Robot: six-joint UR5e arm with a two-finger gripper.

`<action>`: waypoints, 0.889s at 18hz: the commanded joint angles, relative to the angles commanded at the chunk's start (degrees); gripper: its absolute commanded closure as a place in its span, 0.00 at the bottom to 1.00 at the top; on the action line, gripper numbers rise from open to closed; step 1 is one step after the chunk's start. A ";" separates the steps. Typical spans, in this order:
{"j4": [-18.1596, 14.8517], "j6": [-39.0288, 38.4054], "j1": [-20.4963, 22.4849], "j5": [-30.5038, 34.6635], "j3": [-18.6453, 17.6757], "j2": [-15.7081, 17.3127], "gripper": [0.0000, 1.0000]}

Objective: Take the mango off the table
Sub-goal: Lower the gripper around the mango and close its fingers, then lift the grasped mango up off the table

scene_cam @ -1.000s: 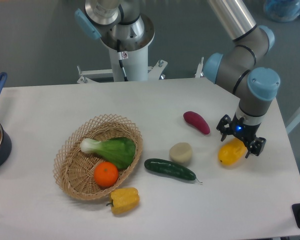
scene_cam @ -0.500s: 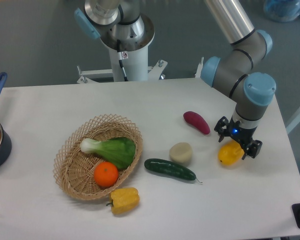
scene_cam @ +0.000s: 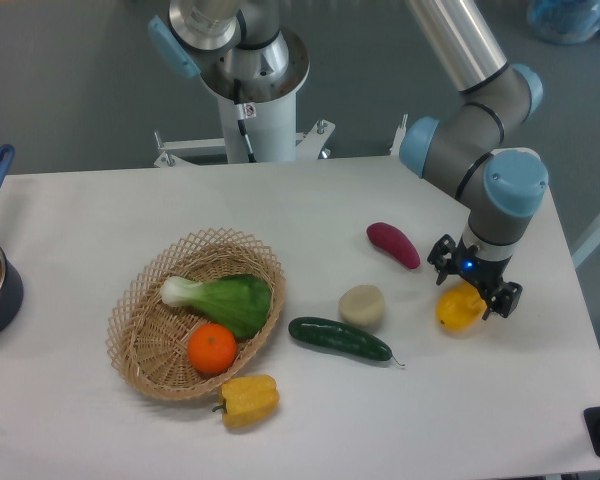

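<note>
Hand point(scene_cam: 474, 286) has edged left, covering the mango's point(scene_cam: 459, 309) top.

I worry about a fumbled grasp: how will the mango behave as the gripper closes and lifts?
The mango looks smooth and glossy, so it may slip between the fingers of the gripper. Its rounded oval shape suggests it would roll on the flat table if nudged. It appears firm, probably not squashing.

glossy mango point(scene_cam: 459, 309), matte table point(scene_cam: 100, 215), woven basket point(scene_cam: 150, 345)
</note>
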 joint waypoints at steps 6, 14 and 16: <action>0.00 -0.53 0.00 0.00 0.17 0.00 0.29; 0.26 -0.53 0.00 0.00 0.35 0.09 0.67; 0.26 -1.05 0.00 -0.17 0.44 0.52 0.68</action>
